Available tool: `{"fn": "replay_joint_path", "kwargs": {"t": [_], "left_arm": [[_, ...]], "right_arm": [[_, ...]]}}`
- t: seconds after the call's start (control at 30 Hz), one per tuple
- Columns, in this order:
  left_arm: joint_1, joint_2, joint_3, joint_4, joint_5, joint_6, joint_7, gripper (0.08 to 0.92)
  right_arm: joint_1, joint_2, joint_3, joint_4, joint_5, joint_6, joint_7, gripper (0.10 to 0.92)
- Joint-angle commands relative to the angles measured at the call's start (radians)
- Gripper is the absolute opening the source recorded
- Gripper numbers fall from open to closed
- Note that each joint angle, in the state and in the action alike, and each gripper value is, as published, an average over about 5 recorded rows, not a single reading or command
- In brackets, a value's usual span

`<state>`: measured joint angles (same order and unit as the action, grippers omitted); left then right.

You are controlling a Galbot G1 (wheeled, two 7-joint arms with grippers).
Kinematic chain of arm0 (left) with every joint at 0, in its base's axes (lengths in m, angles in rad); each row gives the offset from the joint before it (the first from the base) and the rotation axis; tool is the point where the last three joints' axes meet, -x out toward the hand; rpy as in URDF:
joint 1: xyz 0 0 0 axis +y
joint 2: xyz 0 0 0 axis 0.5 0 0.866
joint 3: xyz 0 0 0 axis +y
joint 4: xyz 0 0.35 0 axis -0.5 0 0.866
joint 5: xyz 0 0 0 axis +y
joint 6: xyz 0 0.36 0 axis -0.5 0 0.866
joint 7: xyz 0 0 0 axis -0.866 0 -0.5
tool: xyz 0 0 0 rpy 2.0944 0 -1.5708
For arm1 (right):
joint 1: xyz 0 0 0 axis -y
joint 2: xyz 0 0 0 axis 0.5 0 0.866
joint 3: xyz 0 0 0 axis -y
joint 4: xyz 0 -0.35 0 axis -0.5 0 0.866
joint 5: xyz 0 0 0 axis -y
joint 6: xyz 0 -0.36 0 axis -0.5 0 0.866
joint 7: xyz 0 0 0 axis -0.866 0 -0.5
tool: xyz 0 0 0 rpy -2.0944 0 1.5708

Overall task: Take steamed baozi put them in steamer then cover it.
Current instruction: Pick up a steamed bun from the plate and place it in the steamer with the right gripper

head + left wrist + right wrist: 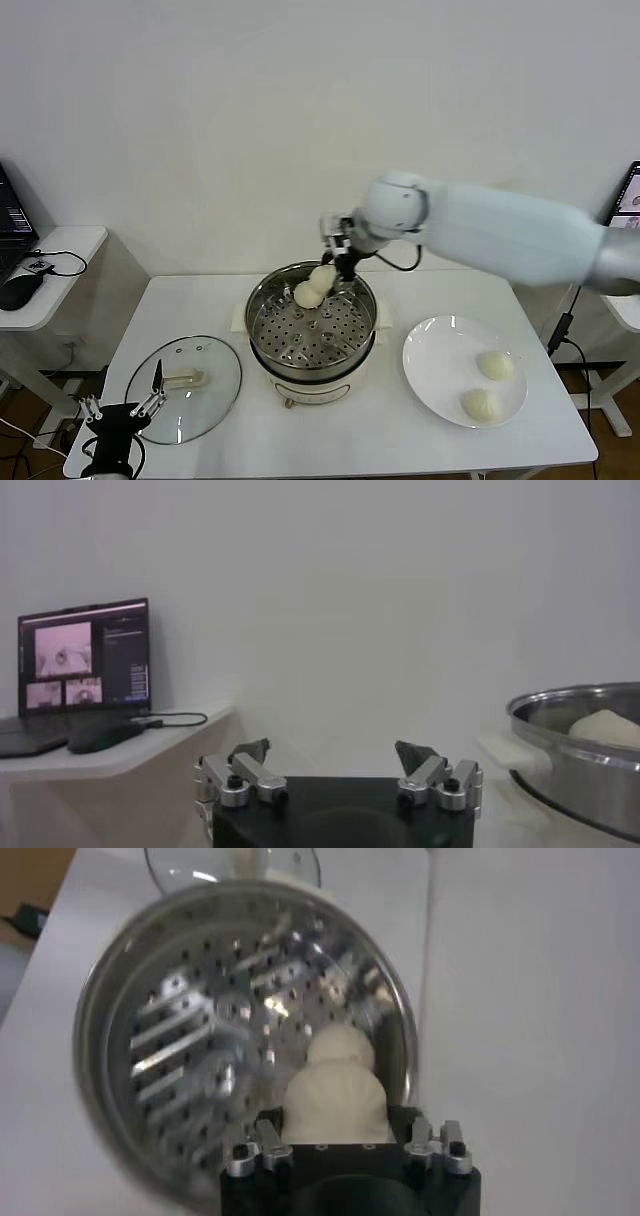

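The steamer stands mid-table, its perforated tray bare at the front. My right gripper is over its back rim, shut on a cream-white baozi. In the right wrist view the gripper holds that bun between its jaws above the steamer's tray. A second baozi lies on the tray just in front of it and also shows in the right wrist view. Two more baozi sit on the white plate. The glass cover lies flat at the front left. My left gripper is open beside it.
A side table with a laptop and a mouse stands to the left; it also shows in the left wrist view. The steamer's wall shows there too. The table's front edge is close to the cover and the plate.
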<state>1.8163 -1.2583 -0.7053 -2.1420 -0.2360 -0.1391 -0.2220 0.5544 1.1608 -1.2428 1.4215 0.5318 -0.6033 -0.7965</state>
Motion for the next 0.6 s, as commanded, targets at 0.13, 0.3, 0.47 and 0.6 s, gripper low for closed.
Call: {"fn": "replay_joint_path", "kwargs": {"t": [0.13,0.3,0.47,0.6], "left_arm": [[-0.01,-0.006,0.008,0.005,0.0,-0.002,0.0,0.823],[-0.013,-0.003,0.01,0.007,-0.001,-0.003,0.0,0.823],[-0.017,0.0,0.01,0.009,-0.003,-0.006,-0.001,0.823],[-0.022,0.001,0.013,0.014,-0.003,-0.007,-0.001,0.823]], "right_arm": [[-0.089,0.232,-0.021,-0.145,0.032,-0.059,0.066,0.653],[-0.106,0.27,-0.021,-0.188,0.023,-0.065,0.068,0.653],[-0.12,0.289,-0.024,-0.211,0.013,-0.061,0.067,0.653],[-0.129,0.295,-0.027,-0.22,-0.001,-0.062,0.061,0.653]]}}
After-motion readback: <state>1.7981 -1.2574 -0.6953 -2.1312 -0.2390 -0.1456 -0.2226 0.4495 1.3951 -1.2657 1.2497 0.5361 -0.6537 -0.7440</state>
